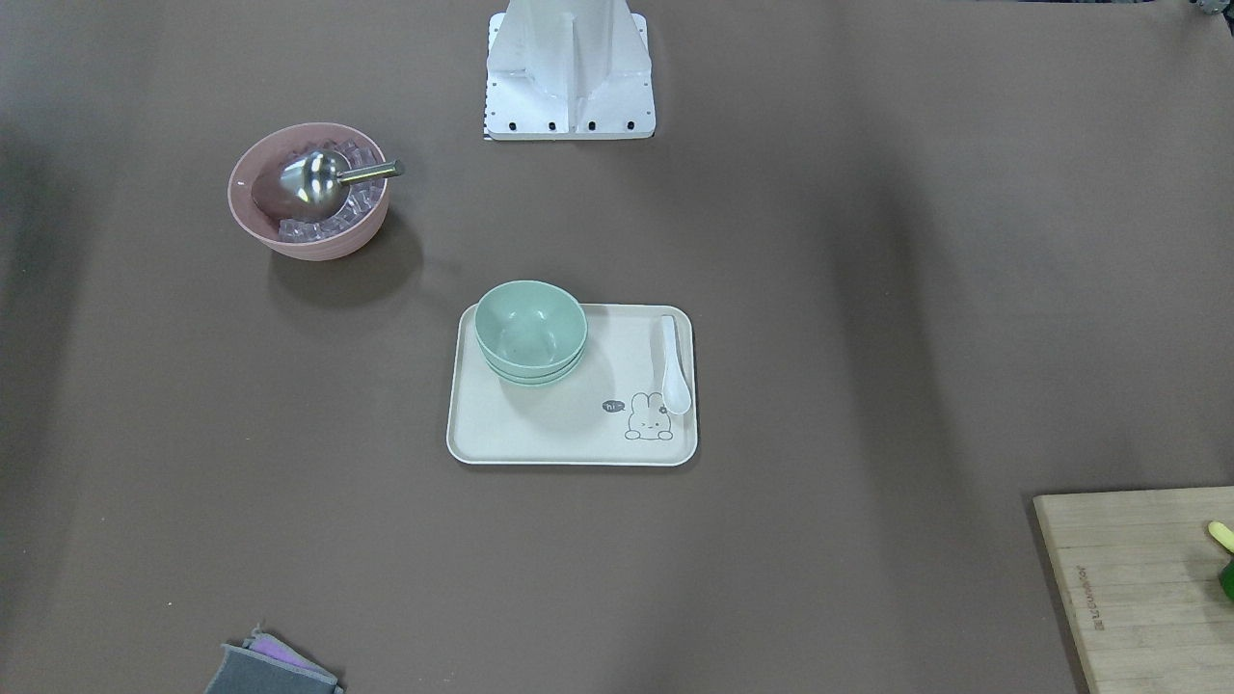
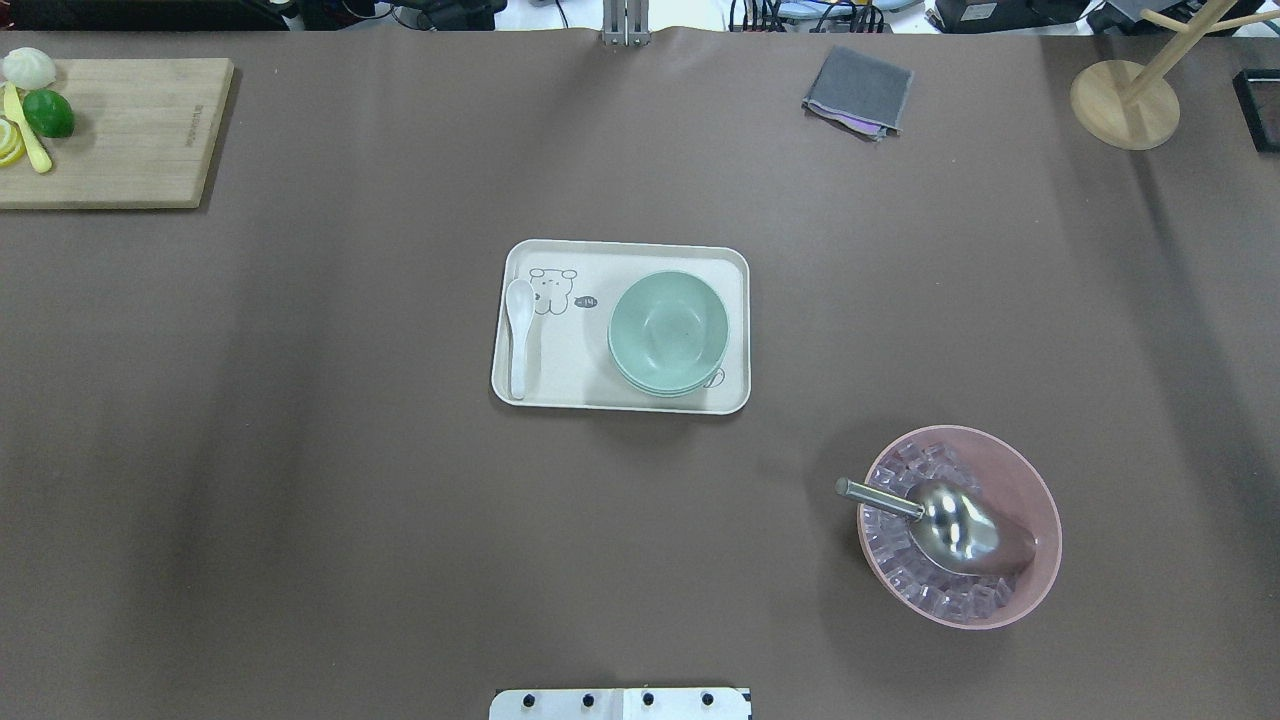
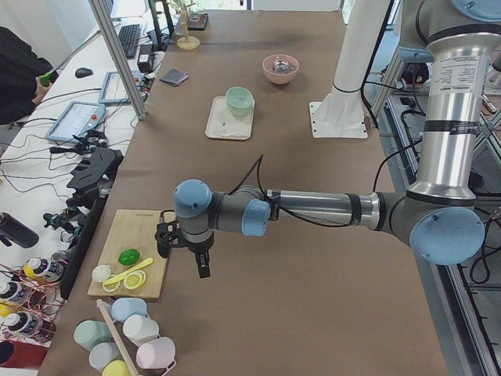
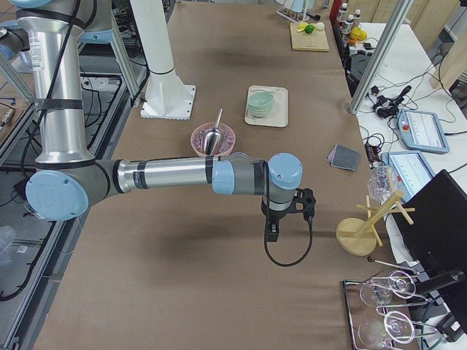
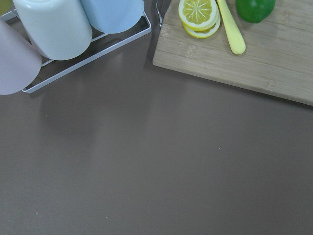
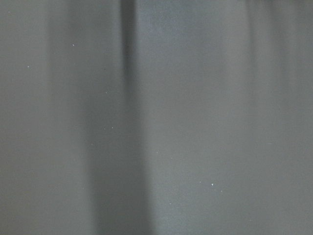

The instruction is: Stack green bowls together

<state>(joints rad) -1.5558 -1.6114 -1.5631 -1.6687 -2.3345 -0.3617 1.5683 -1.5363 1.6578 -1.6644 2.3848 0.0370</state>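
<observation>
The pale green bowls [image 1: 530, 328] sit nested in one stack on the cream tray [image 1: 569, 429], at its corner nearer the robot's right; lower rims show under the top bowl. The stack also shows in the overhead view [image 2: 668, 330] and both side views [image 3: 239, 99] [image 4: 260, 103]. My left gripper [image 3: 202, 266] hangs over the table's left end beside the cutting board, far from the bowls. My right gripper [image 4: 271, 232] hangs over the table's right end. Neither shows in the overhead or front view, so I cannot tell whether they are open or shut.
A white spoon [image 2: 518, 335] lies on the tray [image 2: 560, 385]. A pink bowl [image 2: 1025, 485] with ice and a metal scoop [image 2: 960, 530] stands front right. A cutting board [image 2: 130, 130] with lime and lemon, a grey cloth [image 2: 858, 90], a wooden stand [image 2: 1125, 100] and a cup rack [image 5: 54, 29] line the edges.
</observation>
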